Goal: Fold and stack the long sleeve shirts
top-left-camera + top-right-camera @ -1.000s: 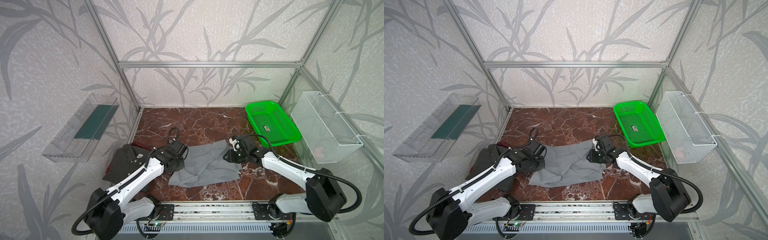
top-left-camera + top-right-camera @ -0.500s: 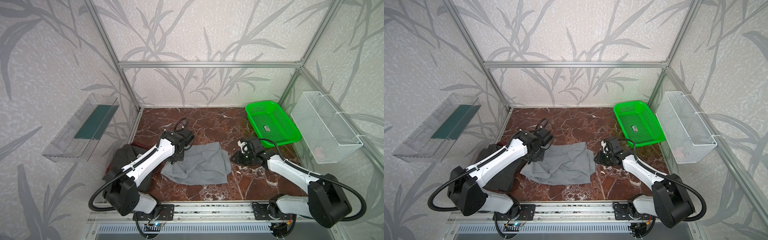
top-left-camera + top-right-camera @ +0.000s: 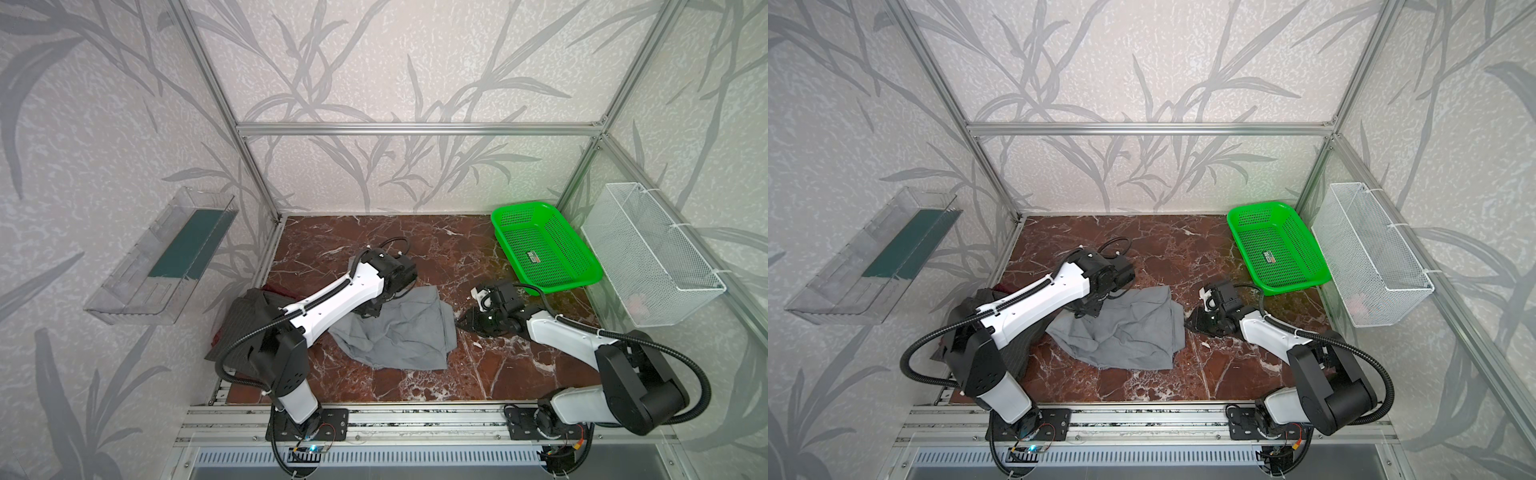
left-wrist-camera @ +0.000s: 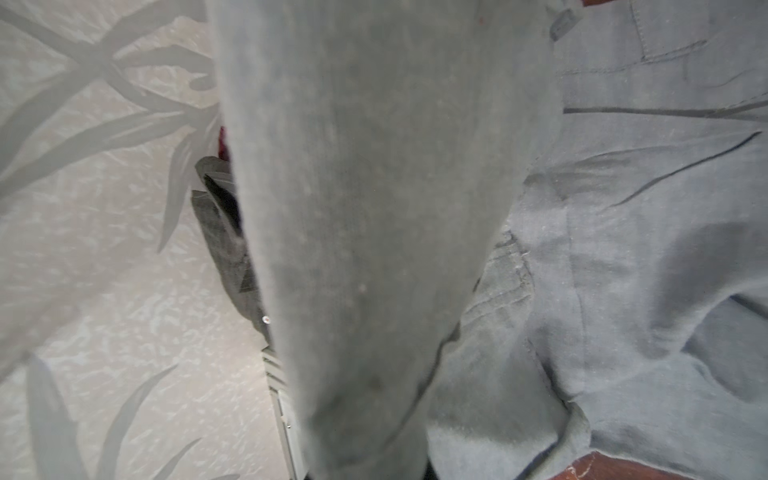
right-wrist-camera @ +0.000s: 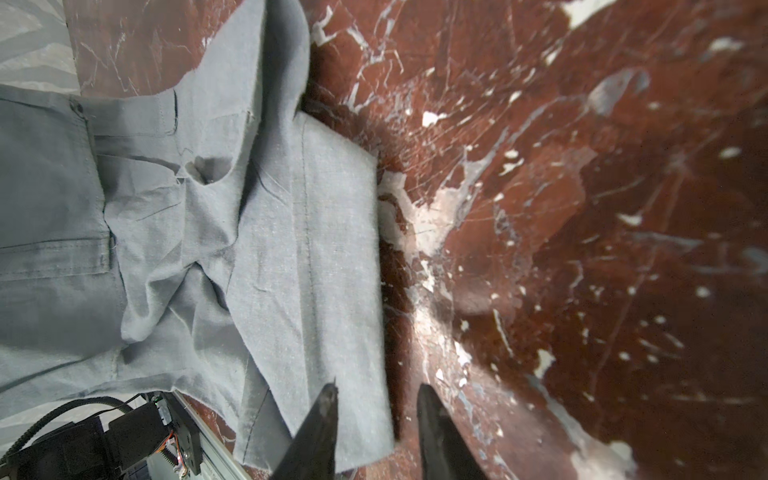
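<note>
**Inspector:** At mid-counter, what is the condition of the grey shirt (image 3: 399, 332)?

**Assessor:** Gathered, not folded. It lies in a rumpled, roughly square heap. The right edge is doubled over straight. The far left corner is pulled up toward the left arm.

**Inspector:** And the other garment?

**Assessor:** The pinstriped shirt (image 3: 239, 324) lies folded on a dark red garment at the left of the counter (image 3: 415, 249), partly under the left arm.

**Inspector:** Jaws?

**Assessor:** Left jaws are clenched on that raised corner, and grey cloth hangs across the left wrist view. Right jaws are released and hold nothing, low beside the shirt's right edge.

**Inspector:** Progress?

**Assessor:** Partway, in my judgement. The pinstriped shirt is folded and stacked. The grey shirt remains to be folded, then laid on the other.

**Inspector:** Materials?

**Assessor:** The grey is a thin, matte, limp weave with stitched seams. The pinstriped is darker with fine pale lines. The counter is glossy red-brown marble, white-veined. A rigid green mesh basket (image 3: 569, 284) stands far right.
</note>
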`<state>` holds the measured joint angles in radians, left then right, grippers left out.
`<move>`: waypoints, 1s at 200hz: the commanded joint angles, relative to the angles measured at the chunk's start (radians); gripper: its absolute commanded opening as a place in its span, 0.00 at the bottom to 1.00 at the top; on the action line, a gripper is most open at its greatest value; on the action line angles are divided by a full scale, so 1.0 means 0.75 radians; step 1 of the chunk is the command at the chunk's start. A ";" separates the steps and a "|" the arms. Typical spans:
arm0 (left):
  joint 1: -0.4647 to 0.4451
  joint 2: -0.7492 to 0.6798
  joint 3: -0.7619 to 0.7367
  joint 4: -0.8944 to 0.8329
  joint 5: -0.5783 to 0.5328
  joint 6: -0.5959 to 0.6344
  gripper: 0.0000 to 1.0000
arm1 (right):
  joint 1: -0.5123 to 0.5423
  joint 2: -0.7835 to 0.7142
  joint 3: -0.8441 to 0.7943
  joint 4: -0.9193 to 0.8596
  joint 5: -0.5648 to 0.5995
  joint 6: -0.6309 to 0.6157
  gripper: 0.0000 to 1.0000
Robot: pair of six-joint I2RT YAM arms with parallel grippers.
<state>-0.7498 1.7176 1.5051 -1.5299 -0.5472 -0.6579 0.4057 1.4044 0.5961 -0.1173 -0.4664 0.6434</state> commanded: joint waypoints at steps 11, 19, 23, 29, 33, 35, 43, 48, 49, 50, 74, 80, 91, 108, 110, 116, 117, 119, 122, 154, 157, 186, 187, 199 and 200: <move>-0.076 0.166 0.178 -0.347 -0.207 -0.193 0.00 | -0.005 0.018 -0.015 0.090 -0.046 0.021 0.34; -0.094 0.196 0.207 -0.352 -0.204 -0.187 0.00 | -0.006 0.021 -0.018 0.100 -0.050 0.021 0.34; -0.102 0.206 0.221 -0.353 -0.193 -0.186 0.00 | -0.005 0.021 -0.019 0.104 -0.051 0.020 0.34; -0.112 0.224 0.241 -0.351 -0.167 -0.185 0.00 | -0.005 0.024 -0.024 0.118 -0.058 0.026 0.34; -0.116 0.233 0.254 -0.353 -0.150 -0.186 0.00 | -0.005 0.025 -0.028 0.132 -0.065 0.028 0.34; -0.119 0.239 0.260 -0.353 -0.143 -0.187 0.00 | -0.005 0.026 -0.030 0.137 -0.068 0.032 0.34; -0.128 0.259 0.280 -0.353 -0.119 -0.197 0.00 | -0.006 0.030 -0.040 0.157 -0.078 0.037 0.34; -0.136 0.275 0.293 -0.353 -0.105 -0.202 0.00 | -0.005 0.034 -0.043 0.167 -0.083 0.040 0.34; -0.138 0.278 0.293 -0.353 -0.103 -0.202 0.00 | -0.005 0.035 -0.044 0.170 -0.084 0.040 0.34; -0.140 0.281 0.293 -0.353 -0.102 -0.202 0.00 | -0.005 0.035 -0.044 0.172 -0.086 0.040 0.34; -0.180 0.368 0.331 -0.354 -0.061 -0.218 0.00 | -0.005 0.063 -0.070 0.234 -0.123 0.052 0.34; -0.191 0.388 0.337 -0.353 -0.054 -0.222 0.00 | -0.005 0.070 -0.075 0.244 -0.123 0.052 0.34; -0.204 0.418 0.349 -0.355 -0.041 -0.232 0.00 | -0.007 0.082 -0.088 0.265 -0.121 0.054 0.34; -0.220 0.450 0.373 -0.355 -0.032 -0.241 0.00 | -0.011 0.093 -0.109 0.286 -0.110 0.058 0.34; -0.221 0.452 0.376 -0.355 -0.033 -0.243 0.00 | -0.012 0.093 -0.111 0.287 -0.109 0.058 0.34; -0.226 0.463 0.390 -0.355 -0.032 -0.248 0.00 | -0.011 0.093 -0.114 0.290 -0.108 0.059 0.34; -0.227 0.464 0.392 -0.355 -0.031 -0.248 0.00 | -0.011 0.093 -0.114 0.291 -0.108 0.059 0.34; -0.229 0.466 0.396 -0.355 -0.030 -0.249 0.00 | -0.011 0.093 -0.114 0.291 -0.108 0.058 0.34; -0.230 0.469 0.404 -0.355 -0.028 -0.250 0.00 | -0.011 0.093 -0.115 0.291 -0.108 0.058 0.34; -0.234 0.478 0.502 -0.355 -0.009 -0.260 0.00 | -0.011 0.127 -0.138 0.339 -0.104 0.087 0.33; -0.234 0.480 0.511 -0.354 -0.007 -0.260 0.00 | -0.012 0.129 -0.141 0.344 -0.106 0.090 0.33; -0.243 0.504 0.603 -0.353 0.055 -0.254 0.00 | -0.012 0.150 -0.157 0.381 -0.089 0.112 0.34; -0.243 0.505 0.605 -0.353 0.056 -0.252 0.00 | -0.012 0.151 -0.158 0.381 -0.089 0.112 0.33; -0.256 0.525 0.638 -0.354 0.070 -0.231 0.00 | -0.011 0.164 -0.158 0.389 -0.088 0.116 0.33; -0.257 0.528 0.641 -0.354 0.069 -0.230 0.00 | -0.011 0.165 -0.159 0.389 -0.088 0.117 0.33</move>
<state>-0.9222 2.0872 1.9274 -1.6043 -0.5114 -0.8158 0.4007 1.4994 0.4980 0.1612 -0.5514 0.7143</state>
